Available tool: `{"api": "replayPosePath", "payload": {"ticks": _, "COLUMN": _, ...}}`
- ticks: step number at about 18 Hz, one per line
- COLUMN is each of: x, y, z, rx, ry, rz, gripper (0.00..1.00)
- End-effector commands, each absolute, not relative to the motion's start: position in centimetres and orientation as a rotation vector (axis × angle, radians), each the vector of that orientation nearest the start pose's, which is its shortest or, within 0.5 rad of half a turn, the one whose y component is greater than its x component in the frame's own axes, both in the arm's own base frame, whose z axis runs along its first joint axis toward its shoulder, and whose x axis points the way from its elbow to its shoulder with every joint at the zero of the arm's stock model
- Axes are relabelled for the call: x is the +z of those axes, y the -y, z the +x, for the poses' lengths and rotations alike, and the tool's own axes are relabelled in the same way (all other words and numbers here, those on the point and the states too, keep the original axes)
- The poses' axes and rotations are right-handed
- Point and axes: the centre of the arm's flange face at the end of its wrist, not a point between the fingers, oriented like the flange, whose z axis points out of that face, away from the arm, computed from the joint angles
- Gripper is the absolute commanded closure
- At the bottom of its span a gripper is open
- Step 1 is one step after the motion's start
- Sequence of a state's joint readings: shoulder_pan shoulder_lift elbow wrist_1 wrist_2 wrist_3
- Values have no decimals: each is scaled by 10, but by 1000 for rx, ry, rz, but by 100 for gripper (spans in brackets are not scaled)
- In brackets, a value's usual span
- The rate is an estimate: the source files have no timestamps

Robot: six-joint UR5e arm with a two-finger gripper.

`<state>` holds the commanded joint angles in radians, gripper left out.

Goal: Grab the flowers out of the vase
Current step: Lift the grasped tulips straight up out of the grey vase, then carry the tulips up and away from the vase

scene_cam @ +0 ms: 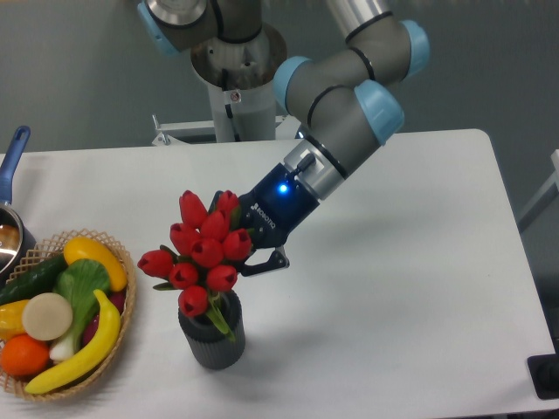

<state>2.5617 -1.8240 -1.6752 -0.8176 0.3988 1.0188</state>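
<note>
While clamped on the flowers (pixel 203 252), the end effector (pixel 253 255) sits up and right of the vase (pixel 211 339); lowest bud and leaf reach its mouth.

White table (pixel 419 288), wicker fruit basket (pixel 118 345) at left, blue-handled pot (pixel 10 175) at left edge

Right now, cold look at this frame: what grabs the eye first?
The flowers: a bright red tulip bunch at front centre, rising from the dark grey vase, with the gripper clamped in among them from the right, one dark finger showing to the right of the blooms. Next, the grey and blue arm slanting down from upper right, then the wicker fruit basket at the table's left edge.
</note>
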Motion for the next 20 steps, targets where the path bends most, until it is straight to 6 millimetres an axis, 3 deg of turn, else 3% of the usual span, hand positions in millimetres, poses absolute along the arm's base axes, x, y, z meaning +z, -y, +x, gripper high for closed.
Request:
{"api": "replayPosePath", "payload": {"ticks": 5, "x": 473, "y": -502, "z": -356, "rx": -355, "ry": -250, "rz": -1927, "gripper": 69}}
{"api": "replayPosePath", "payload": {"ticks": 10, "x": 528, "y": -501, "z": -359, "rx": -344, "ry": -175, "rz": -1919, "gripper": 69}}
{"api": "replayPosePath", "payload": {"ticks": 15, "x": 568, "y": -482, "z": -356, "rx": -302, "ry": -141, "rz": -1901, "gripper": 69}}
{"api": "replayPosePath", "payload": {"ticks": 18, "x": 586, "y": -442, "z": -377, "rx": -228, "ry": -57, "rz": -1902, "gripper": 69}}
{"api": "replayPosePath", "payload": {"ticks": 20, "x": 573, "y": -403, "z": -409, "rx": -161, "ry": 54, "rz": -1932, "gripper": 69}}
